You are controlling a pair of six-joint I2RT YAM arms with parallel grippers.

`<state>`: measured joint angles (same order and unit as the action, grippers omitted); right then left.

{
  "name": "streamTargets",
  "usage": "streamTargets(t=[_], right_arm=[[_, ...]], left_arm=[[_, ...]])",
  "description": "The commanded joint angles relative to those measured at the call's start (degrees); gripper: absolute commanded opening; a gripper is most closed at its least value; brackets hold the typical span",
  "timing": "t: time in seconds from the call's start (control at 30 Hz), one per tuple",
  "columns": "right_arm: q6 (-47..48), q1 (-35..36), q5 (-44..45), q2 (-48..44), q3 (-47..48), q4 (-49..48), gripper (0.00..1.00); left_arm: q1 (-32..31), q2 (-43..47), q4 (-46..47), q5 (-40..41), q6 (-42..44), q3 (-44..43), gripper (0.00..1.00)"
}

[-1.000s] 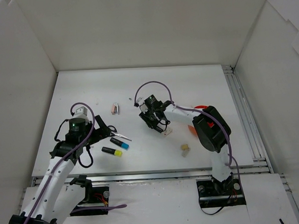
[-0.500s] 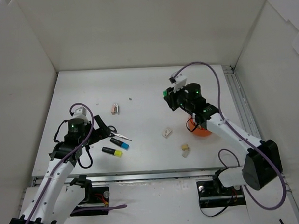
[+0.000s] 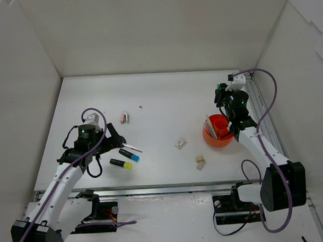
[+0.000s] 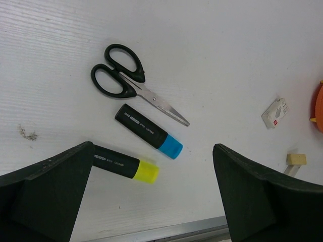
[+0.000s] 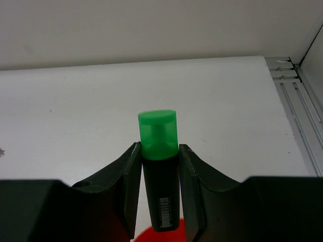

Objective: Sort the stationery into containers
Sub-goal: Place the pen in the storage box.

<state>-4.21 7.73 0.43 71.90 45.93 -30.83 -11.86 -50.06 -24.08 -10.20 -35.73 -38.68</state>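
My right gripper (image 3: 222, 94) is shut on a black green-tipped highlighter (image 5: 159, 151), held upright above and just behind the round orange-red pot (image 3: 219, 137); the pot's rim shows below the fingers in the right wrist view (image 5: 143, 238). The pot holds several pens. My left gripper (image 3: 112, 141) is open and empty, hovering over a blue-tipped highlighter (image 4: 149, 132) and a yellow-tipped highlighter (image 4: 126, 165). A white eraser (image 3: 180, 143), a beige eraser (image 3: 200, 161) and a pinkish clip (image 3: 125, 117) lie on the table.
Black-handled scissors (image 4: 126, 83) lie just beyond the blue-tipped highlighter. White walls enclose the table on three sides. A metal rail (image 3: 262, 123) runs along the right edge, close to the pot.
My right arm has swung from the table's middle to the far right with the green-tipped highlighter, now over the pot. My left gripper shifted slightly towards the highlighters.
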Motion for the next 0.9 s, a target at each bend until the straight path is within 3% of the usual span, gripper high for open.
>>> streamTargets(t=[0.0,0.27,0.67,0.87], right_arm=[[-2.0,-2.1,-2.6,1.8,-0.7,-11.3,0.0],[-2.2,-3.1,-7.5,6.4,-4.6,-16.2,0.0],[-1.7,-3.2,-7.6,1.1,-12.8,-17.7,0.0],[-2.0,-3.3,-7.9,-1.0,-14.8,-17.9,0.09]], left_arm=[[-0.3,-0.7,4.6,-1.1,1.5,-2.7,0.99],[-0.3,-1.5,4.4,-0.9,1.5,-3.4,0.99],[-0.3,-1.0,3.8,-0.5,1.4,-3.2,0.99],[-0.3,-0.8,3.9,-0.8,1.3,-3.0,0.99]])
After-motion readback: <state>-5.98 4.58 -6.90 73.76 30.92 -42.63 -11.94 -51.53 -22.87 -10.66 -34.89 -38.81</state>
